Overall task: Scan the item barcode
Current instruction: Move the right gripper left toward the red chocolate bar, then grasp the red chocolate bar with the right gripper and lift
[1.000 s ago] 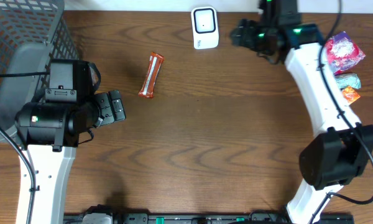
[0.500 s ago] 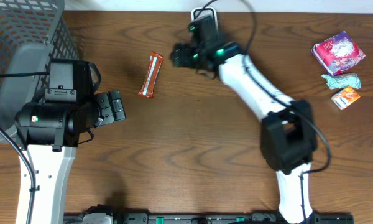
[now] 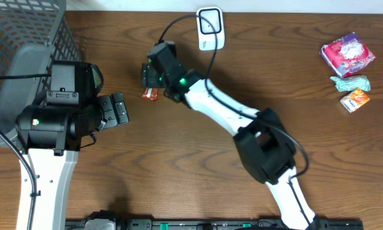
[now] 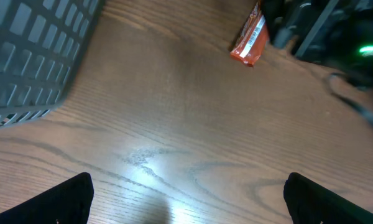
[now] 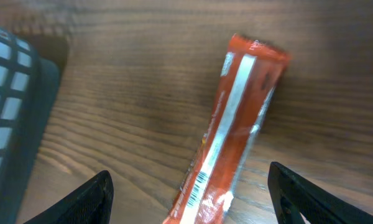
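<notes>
Swinging over from the right, the right gripper (image 3: pixel 148 76) is now hovering above the snack bar (image 5: pixel 236 130), fingers (image 5: pixel 87 196) spread apart either side without touching. The bar is lying flat on the table (image 3: pixel 179 179), long axis slanting, barcode end pointing toward the wide-open left gripper (image 3: pixel 119 108).

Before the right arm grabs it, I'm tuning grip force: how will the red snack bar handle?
The red snack bar looks slim and flat, so probably light and unlikely to roll. Glossy and crimped at the ends, it may slip or flex between the fingers.
</notes>
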Robot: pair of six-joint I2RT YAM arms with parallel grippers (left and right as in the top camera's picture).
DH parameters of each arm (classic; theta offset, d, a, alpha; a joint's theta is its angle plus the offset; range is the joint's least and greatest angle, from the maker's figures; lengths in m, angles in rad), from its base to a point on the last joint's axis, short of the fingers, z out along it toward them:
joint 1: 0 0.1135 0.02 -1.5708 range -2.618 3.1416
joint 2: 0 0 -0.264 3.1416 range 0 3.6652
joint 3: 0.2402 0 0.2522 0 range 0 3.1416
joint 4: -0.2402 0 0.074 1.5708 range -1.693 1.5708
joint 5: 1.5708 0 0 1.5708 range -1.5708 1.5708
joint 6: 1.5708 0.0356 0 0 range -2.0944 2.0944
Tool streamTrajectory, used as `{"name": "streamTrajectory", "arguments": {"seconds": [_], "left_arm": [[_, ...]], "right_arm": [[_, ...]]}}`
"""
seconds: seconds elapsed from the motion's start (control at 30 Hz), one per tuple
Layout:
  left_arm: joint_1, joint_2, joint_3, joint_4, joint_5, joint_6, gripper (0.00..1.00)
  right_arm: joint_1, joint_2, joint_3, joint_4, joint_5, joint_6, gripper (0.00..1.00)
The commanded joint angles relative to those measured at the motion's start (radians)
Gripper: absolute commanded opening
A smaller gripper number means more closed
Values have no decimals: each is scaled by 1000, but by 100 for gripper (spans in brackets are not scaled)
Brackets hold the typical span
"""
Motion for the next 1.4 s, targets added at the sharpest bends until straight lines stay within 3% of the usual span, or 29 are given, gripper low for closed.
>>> {"name": "streamTrajectory", "arguments": {"seconds": [0.0, 0.2, 0.37, 0.57, 0.8, 0.87, 1.17, 1.37], "left_arm": [[1, -2, 4, -3, -2, -13, 98], [1, -2, 4, -3, -2, -13, 98], [1, -2, 4, -3, -2, -13, 98], [1, -2, 4, -3, -2, -13, 98], [1, -2, 4, -3, -2, -13, 98], [1, -1, 4, -3, -2, -13, 98], [1, -2, 4, -3, -2, -13, 98], [1, -2, 4, -3, -2, -13, 98]], "right_arm": [[23, 70, 5, 25, 77, 24, 75], [46, 111, 5, 28, 192, 14, 73], [52, 115, 5, 45, 191, -52, 63], [65, 127, 5, 88, 193, -171, 64], [65, 164, 5, 85, 191, -171, 63], [66, 166, 5, 82, 191, -171, 59], [61, 131, 6, 40, 193, -171, 24], [60, 48, 6, -123, 213, -171, 24]]}}
